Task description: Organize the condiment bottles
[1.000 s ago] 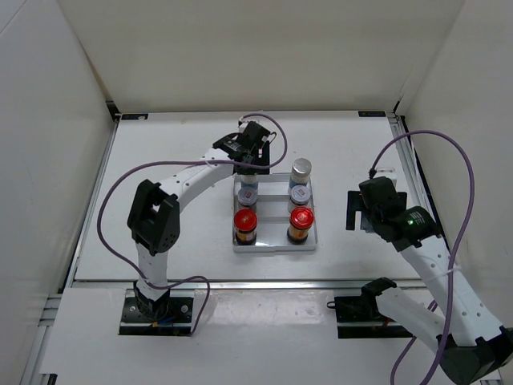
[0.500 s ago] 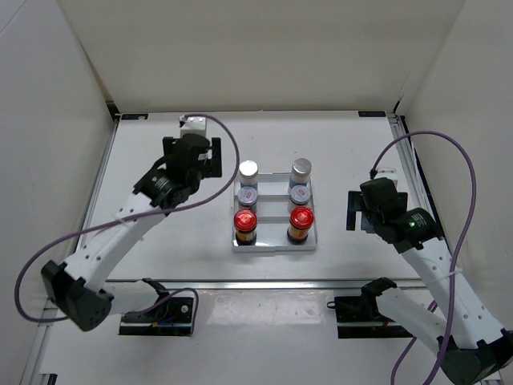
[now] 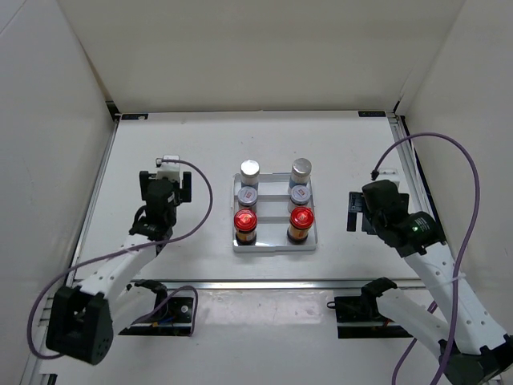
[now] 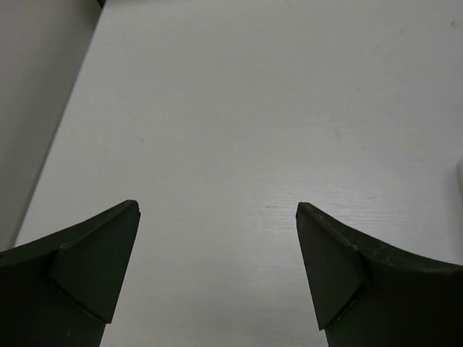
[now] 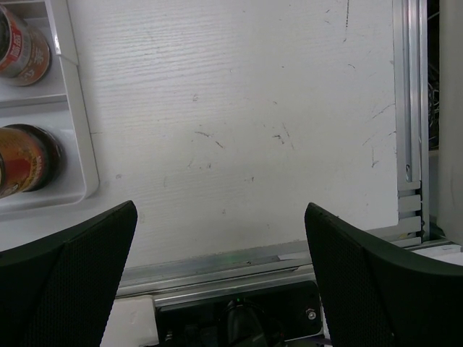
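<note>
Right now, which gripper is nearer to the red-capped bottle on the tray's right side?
Right. The right gripper hangs just right of the red-capped bottle; the left gripper is farther, left of the tray.

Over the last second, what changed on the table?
Left claw pulled off the back-left silver-capped jar, swinging left and nearward; now open over bare table. Jar stands in the tray. Right claw and the other five jars unchanged.

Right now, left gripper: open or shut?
Open. In the left wrist view the left gripper has its fingers wide apart, only bare table between them.
</note>
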`<state>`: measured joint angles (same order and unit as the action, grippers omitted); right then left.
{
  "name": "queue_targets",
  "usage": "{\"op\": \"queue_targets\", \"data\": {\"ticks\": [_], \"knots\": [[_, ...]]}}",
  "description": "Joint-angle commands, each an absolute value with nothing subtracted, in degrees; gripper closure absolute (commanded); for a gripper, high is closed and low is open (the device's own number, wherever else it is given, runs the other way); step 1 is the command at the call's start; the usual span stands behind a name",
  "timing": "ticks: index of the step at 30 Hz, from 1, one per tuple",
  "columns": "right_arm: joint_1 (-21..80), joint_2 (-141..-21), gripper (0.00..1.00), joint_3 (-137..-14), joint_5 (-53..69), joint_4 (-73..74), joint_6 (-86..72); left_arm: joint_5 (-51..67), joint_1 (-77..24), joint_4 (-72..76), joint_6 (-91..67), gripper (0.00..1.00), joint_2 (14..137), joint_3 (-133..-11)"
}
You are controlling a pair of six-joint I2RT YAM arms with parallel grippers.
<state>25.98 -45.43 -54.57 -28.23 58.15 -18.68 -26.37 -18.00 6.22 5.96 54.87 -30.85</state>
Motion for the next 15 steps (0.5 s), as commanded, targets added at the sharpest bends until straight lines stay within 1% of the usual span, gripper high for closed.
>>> {"op": "queue_targets", "data": {"ticks": [1,4,6,7,9,10,12,15], "knots": [[26.2,-45.8,0.0,-54.7,-29.3,56.8,-19.1,-23.6,-14.8,25.0,2.8,0.0,61.7,-24.7],[26.2,-46.4,0.0,-54.7,-29.3,56.8,-19.6,-26.8,-11.5,32.2,-1.1,0.0,69.3,-22.3],[26.2,-46.4,0.0,-54.7,-29.8,56.8,-19.6,-24.8,-10.0,35.0,-0.6,0.0,72.1,-21.6],[26.2,-46.4,0.0,-54.7,-29.8,56.8,-19.6,-24.2,-9.2,36.2,-0.6,0.0,75.6,-22.1],[26.2,-46.4,0.0,-54.7,-29.8,56.8,-19.6,-22.1,-7.7,33.8,-1.1,0.0,77.5,-25.1],[26.2,-46.4,0.0,-54.7,-29.8,56.8,-19.6,-18.5,-6.9,34.6,-0.2,0.0,79.0,-25.1],[26.2,-46.4,0.0,-54.7,-29.8,56.8,-19.6,-15.4,-6.9,34.6,1.0,0.0,79.5,-26.0],[26.2,-47.6,0.0,-54.7,-29.8,56.8,-19.6,-15.4,-5.3,34.6,-0.3,0.0,80.1,-26.5]]}}
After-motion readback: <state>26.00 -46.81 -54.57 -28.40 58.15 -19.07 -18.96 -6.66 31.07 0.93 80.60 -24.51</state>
